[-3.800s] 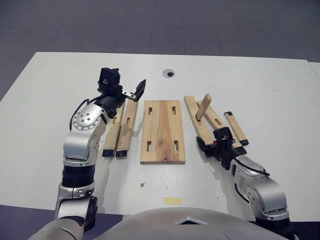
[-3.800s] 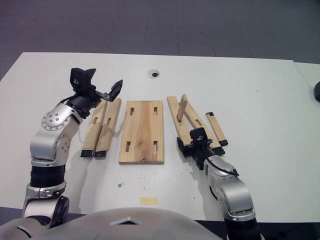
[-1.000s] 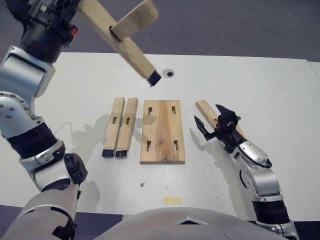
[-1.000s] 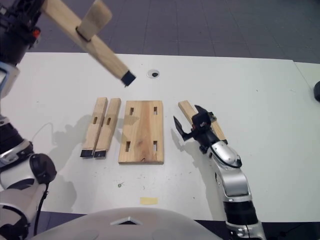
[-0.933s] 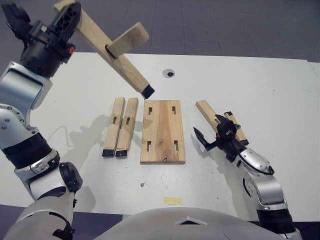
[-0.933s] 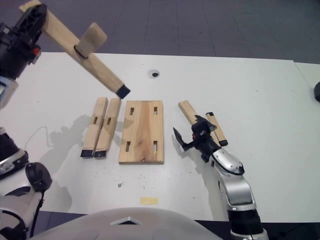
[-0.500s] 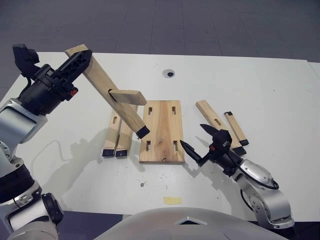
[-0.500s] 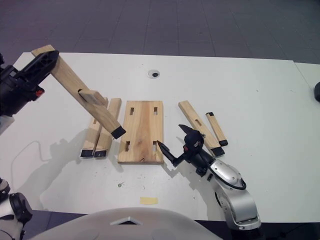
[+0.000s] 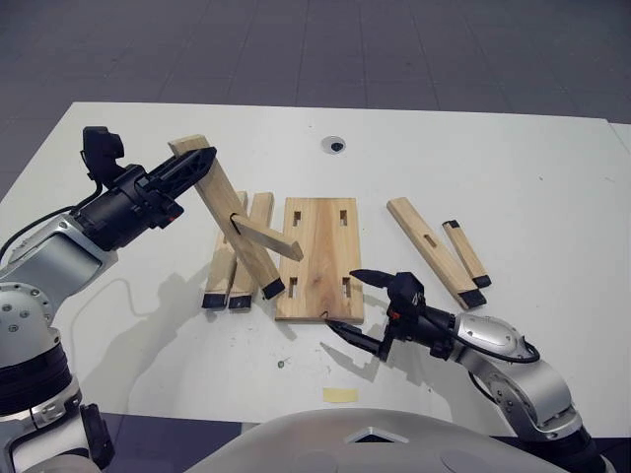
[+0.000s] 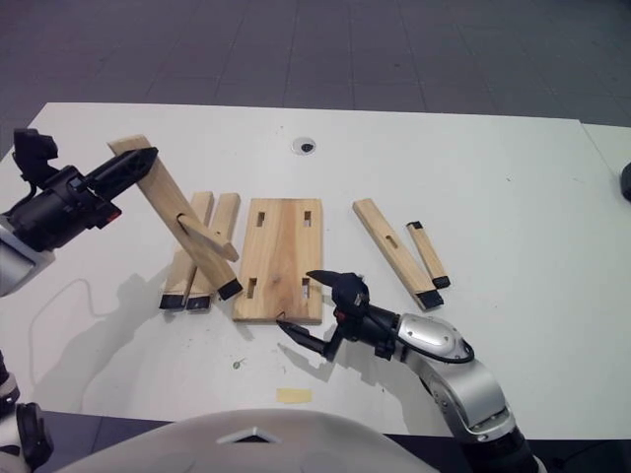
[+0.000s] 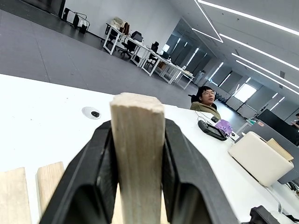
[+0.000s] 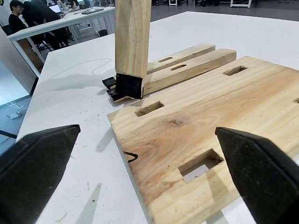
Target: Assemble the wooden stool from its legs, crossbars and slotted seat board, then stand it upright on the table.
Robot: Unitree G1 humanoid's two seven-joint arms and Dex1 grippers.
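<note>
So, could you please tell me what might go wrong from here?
The leg in the left gripper hangs tilted, its black foot close to two loose legs; lowering it could knock them. Its crossbar sits only in a slot and might slip out. The open right gripper, at the near edge of the board, could nudge it.

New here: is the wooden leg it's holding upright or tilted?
Tilted. The left gripper holds the leg slanting, black foot down near the seat board.
</note>
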